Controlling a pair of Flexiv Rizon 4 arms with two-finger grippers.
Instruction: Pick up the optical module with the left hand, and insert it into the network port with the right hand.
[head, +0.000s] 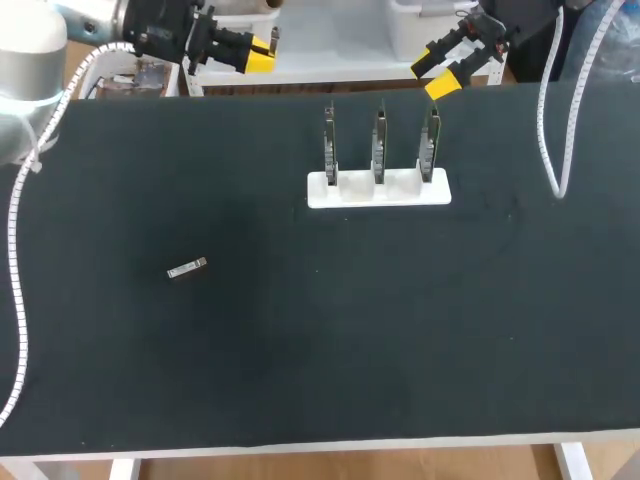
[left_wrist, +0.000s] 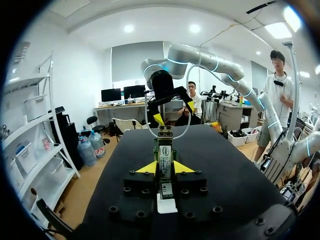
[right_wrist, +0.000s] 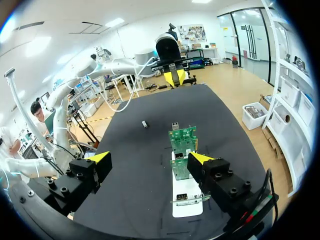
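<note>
Optical module (head: 187, 269) lying loose on the dark tabletop (head: 300, 360) — the left end effector holds another, the right one nothing.

The small silver module lies flat, well apart from the white holder (head: 378, 190) and on the left arm's side of it, a little nearer the tabletop's front edge. The holder carries three upright circuit boards (head: 379, 145) in a row. The left end effector (head: 262, 52) hangs over the far edge of the tabletop, behind the holder and off to the left-arm side, its yellow-tipped fingers a modest gap apart. The right end effector (head: 443, 72) hangs just behind the holder's right-arm end, fingers spread wide. In the right wrist view the holder sits ahead of that end effector (right_wrist: 149, 158), with the module (right_wrist: 144, 124) farther out beyond the holder.
</note>
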